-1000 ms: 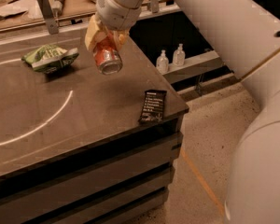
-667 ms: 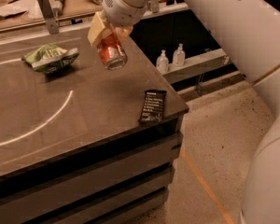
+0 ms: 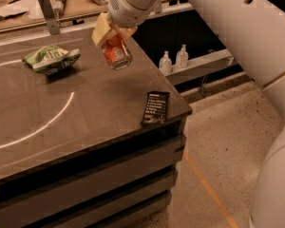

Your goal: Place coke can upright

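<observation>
A dark brown table (image 3: 85, 122) marked with pale curved lines fills the left of the view, with speckled floor (image 3: 228, 127) to its right. The coke can (image 3: 117, 54) hangs in the air over the table's far right part, tilted, its silver end turned down and toward the camera. Its upper end is hidden inside the gripper (image 3: 114, 38), whose yellowish fingers (image 3: 103, 28) are closed around the can. The far finger is mostly covered by the can and the white arm (image 3: 228, 18), which runs out of view at the top and right.

To the left of the can, well apart, lies a green-and-white snack bag (image 3: 51, 59). Nearer the camera, a flat black wrapper (image 3: 156, 107) lies at the table's right front corner, its lower end just at the edge. Bare tabletop stretches between the bag and the wrapper. The table's right edge runs close beside the can. Beyond it, two small bottles (image 3: 173, 60) stand on a lower shelf.
</observation>
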Robot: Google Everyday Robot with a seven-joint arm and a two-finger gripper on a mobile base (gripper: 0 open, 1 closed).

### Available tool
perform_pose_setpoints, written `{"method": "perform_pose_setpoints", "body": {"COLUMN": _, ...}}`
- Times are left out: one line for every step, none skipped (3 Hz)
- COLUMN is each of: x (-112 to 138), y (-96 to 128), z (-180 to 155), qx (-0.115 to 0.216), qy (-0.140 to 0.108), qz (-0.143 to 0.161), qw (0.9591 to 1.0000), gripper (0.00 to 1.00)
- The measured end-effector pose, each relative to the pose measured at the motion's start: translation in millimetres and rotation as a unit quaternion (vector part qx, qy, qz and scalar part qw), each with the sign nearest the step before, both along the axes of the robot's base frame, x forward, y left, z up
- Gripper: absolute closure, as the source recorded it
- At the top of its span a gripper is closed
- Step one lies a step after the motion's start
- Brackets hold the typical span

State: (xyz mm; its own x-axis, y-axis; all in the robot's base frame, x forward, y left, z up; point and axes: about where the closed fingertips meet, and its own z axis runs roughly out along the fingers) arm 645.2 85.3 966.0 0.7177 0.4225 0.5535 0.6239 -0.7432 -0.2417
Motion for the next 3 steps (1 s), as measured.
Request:
{"method": "perform_pose_setpoints", "body": {"x": 14, "y": -8, "z": -1, "qx": 0.039, "qy": -0.029, "qz": 0.017, "qw": 0.9987, "gripper": 1.00}}
{"method": "perform_pose_setpoints", "body": {"x": 34, "y": -29, "z": 10, "qx": 0.115, "qy": -0.081, "qz": 0.049, "qw": 0.9888, "gripper": 1.00}}
{"method": "perform_pose_setpoints", "body": {"x": 50, "y": -41, "z": 20, "qx": 0.197, "qy": -0.132, "qz": 0.123, "qw": 0.9635, "gripper": 1.00}}
